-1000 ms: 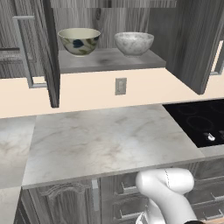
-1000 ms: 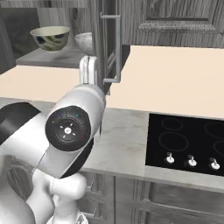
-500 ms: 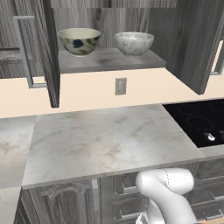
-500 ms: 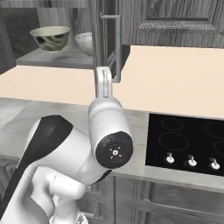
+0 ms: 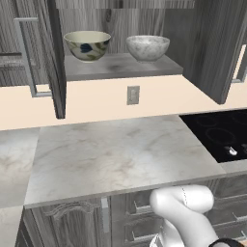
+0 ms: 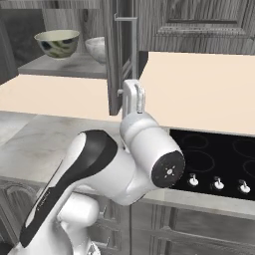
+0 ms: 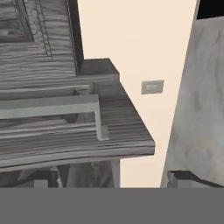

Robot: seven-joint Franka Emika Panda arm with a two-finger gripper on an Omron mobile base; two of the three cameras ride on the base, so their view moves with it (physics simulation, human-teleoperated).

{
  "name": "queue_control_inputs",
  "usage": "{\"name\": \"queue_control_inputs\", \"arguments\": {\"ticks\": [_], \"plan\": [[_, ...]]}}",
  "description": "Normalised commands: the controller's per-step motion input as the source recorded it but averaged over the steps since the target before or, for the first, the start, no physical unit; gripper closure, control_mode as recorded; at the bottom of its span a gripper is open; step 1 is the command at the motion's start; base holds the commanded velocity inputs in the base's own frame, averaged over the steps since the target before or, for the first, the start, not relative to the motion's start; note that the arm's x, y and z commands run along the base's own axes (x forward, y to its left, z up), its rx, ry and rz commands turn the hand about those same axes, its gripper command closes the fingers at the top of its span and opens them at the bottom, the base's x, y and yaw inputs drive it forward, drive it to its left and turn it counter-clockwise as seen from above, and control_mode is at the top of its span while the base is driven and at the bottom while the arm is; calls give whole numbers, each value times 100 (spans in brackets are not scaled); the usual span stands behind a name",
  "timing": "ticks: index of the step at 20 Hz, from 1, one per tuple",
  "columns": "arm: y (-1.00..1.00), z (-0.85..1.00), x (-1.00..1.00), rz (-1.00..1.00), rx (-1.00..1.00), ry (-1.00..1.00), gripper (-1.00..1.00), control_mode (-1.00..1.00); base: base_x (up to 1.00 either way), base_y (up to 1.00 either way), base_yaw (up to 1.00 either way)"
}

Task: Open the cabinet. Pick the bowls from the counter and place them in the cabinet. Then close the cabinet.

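Standing open, the cabinet (image 5: 202,53) holds both bowls on its shelf, the floral bowl (image 5: 87,45) at 9 o'clock of the marble bowl (image 5: 147,47), the two apart. The fingers (image 7: 111,178) are spread wide with nothing between them, facing the right door's bar handle (image 7: 57,107). The surface (image 5: 116,159) lies below.

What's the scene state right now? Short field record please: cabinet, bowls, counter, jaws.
cabinet: cabinet with both doors swung open, shelf showing
bowls: floral bowl on the shelf's left, marble bowl to its right, both upright and apart
counter: counter carries no bowl
gripper: gripper has jaws wide open and holds nothing; the hand view looks at an open door and its bar handle
other: cooktop right of the counter, wall outlet below the shelf
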Motion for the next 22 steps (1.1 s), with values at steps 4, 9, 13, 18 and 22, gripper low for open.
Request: {"name": "queue_control_inputs", "arguments": {"ticks": [4, 9, 13, 18, 22], "plan": [[-12, -2, 18, 10, 2, -4, -100, -100, 0, 0, 0], [0, -12, 22, 5, 0, -6, -100, -100, 0, 0, 0], [0, -6, 36, 1, 0, -5, -100, -100, 0, 0, 0], [0, -2, 52, 0, 0, -3, -100, -100, 0, 0, 0], [0, -8, 45, 0, 0, 0, -100, -100, 0, 0, 0]]}}
